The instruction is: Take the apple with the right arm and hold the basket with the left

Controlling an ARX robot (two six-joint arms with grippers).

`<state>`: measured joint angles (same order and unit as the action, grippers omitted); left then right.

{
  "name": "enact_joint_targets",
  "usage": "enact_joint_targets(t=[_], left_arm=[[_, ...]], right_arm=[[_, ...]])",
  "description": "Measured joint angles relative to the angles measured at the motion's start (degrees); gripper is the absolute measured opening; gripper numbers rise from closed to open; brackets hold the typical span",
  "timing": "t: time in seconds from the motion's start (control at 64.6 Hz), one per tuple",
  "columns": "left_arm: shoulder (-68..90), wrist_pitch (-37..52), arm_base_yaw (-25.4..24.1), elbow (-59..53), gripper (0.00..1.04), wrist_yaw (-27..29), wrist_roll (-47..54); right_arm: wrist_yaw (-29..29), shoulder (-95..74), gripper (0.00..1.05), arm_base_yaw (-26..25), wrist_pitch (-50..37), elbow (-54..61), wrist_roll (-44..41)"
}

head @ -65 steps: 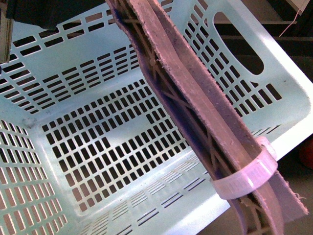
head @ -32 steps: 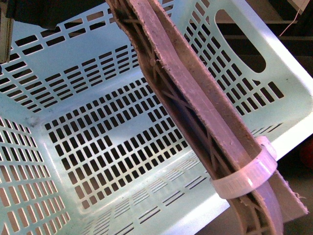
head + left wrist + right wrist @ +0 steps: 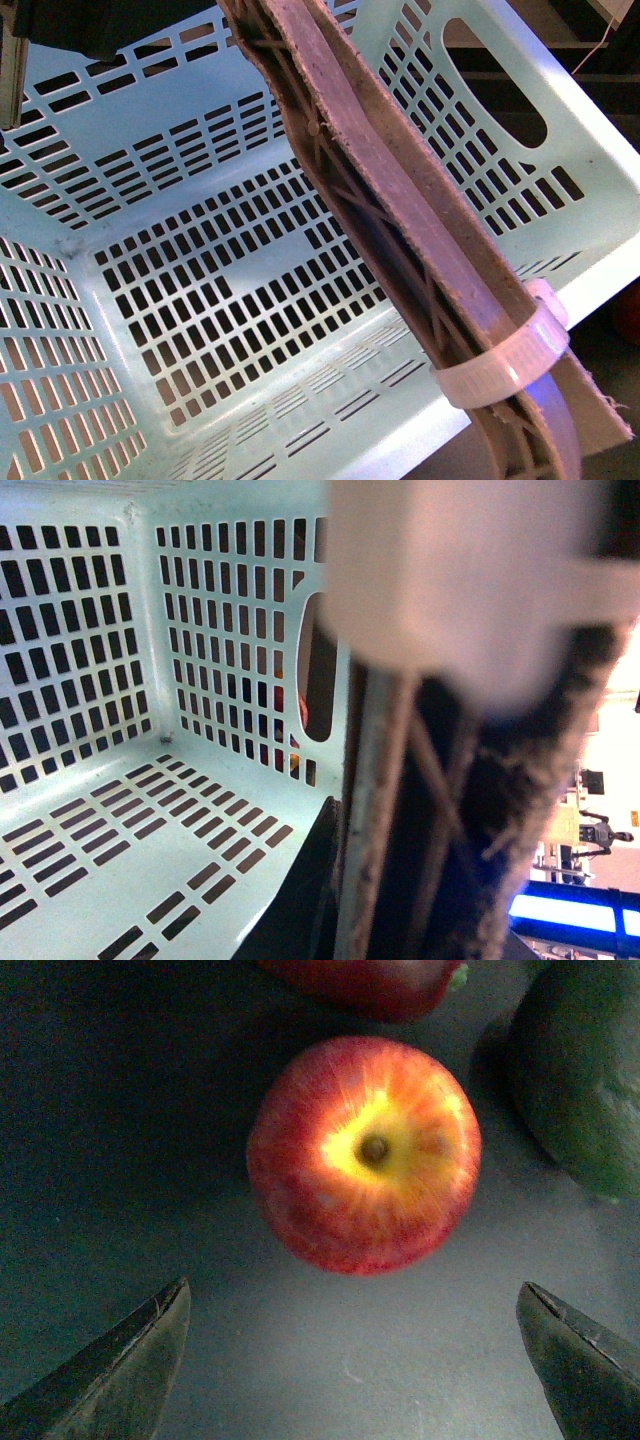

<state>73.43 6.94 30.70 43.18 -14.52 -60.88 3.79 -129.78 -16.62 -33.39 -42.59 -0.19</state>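
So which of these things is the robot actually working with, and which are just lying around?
Part of the job: the apple, the basket, the open right pincer, the left pincer by the basket.
Just lying about: the red fruit and the dark green fruit beside the apple.

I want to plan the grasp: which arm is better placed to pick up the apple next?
Right. Its open claw looks straight at the apple, which lies just beyond the tips. The left claw's finger lies across the basket in the front view.
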Motion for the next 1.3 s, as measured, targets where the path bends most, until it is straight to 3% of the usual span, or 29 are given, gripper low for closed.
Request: enact_joint_targets(t=[0.294, 0.898, 1.068, 1.3], left_arm=[[0.00, 0.00, 0.00, 0.00, 0.07, 0.02, 0.00], [-0.02, 0.00, 0.00, 0.00, 0.07, 0.00, 0.00], [-0.02, 0.00, 0.00, 0.00, 0.07, -0.02, 0.00], [0.00, 0.00, 0.00, 0.00, 0.07, 0.09, 0.00]], right_arm=[[1.73, -5.38, 0.96, 0.20, 2.14, -8.46, 1.99], [1.25, -13.33, 0.96, -1.03, 2.49, -15.15, 3.45], [1.53, -13.77, 0.79, -1.09, 1.95, -15.28, 3.41], [0.68, -13.16, 0.79, -1.44, 0.13, -13.03, 2.21]])
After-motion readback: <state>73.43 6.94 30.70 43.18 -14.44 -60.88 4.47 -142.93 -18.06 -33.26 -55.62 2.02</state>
